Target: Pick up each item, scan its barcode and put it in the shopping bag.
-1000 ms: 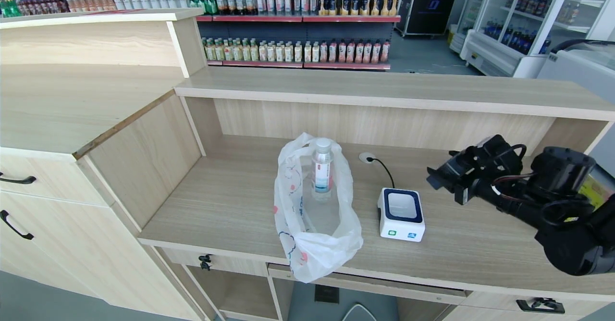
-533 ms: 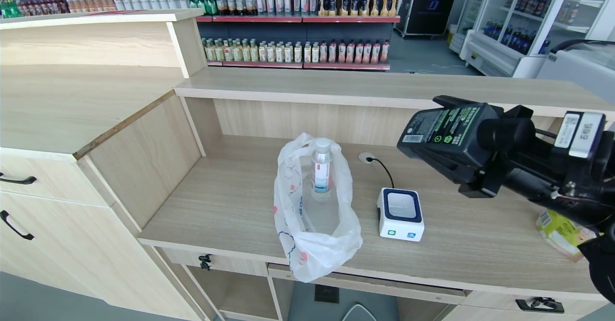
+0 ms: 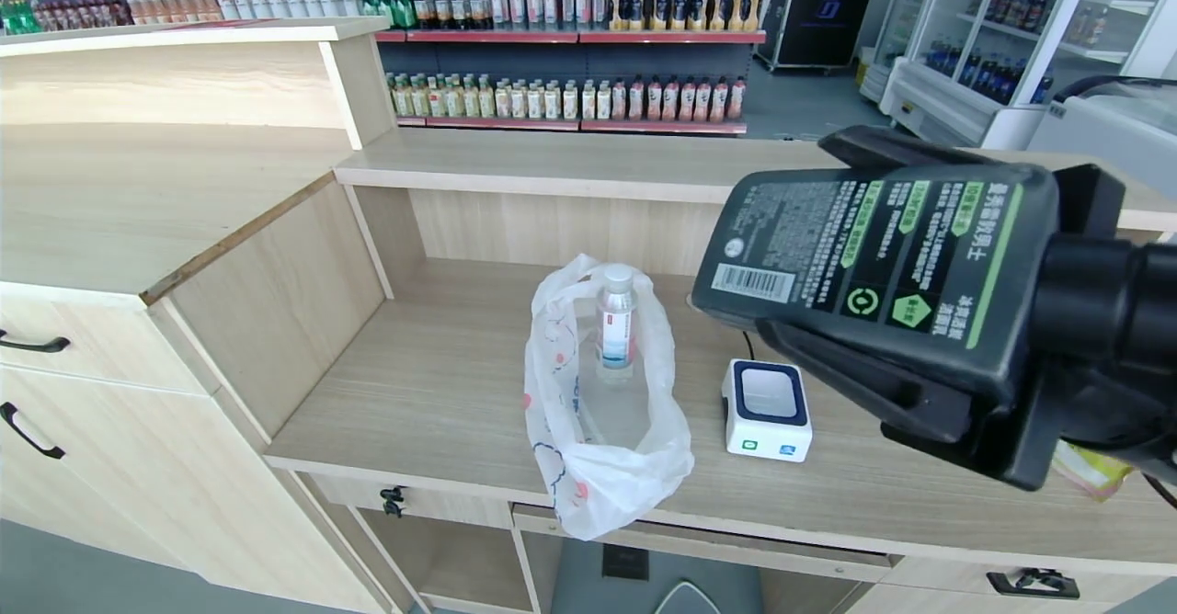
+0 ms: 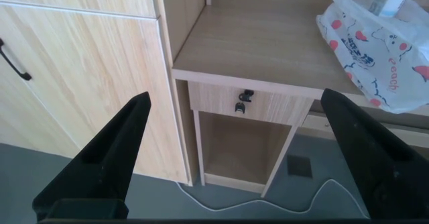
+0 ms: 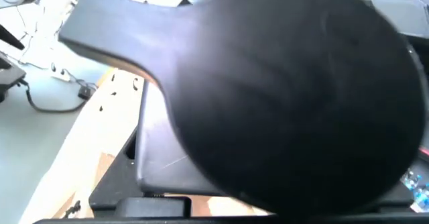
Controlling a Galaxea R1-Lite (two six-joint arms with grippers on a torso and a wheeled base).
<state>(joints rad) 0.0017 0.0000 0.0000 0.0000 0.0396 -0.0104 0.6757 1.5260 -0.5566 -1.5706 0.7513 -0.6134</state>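
Package (image 3: 919, 246) in right end effector (image 3: 800, 237) hides counter (image 3: 441, 384) behind scanner (image 3: 766, 409), bag (image 3: 598, 476) beside.

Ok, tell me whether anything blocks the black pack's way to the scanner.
Nothing visible does. Open air lies between the raised black pack and the scanner on the counter. The shopping bag, with a bottle standing in it, sits to the scanner's left, off that path.
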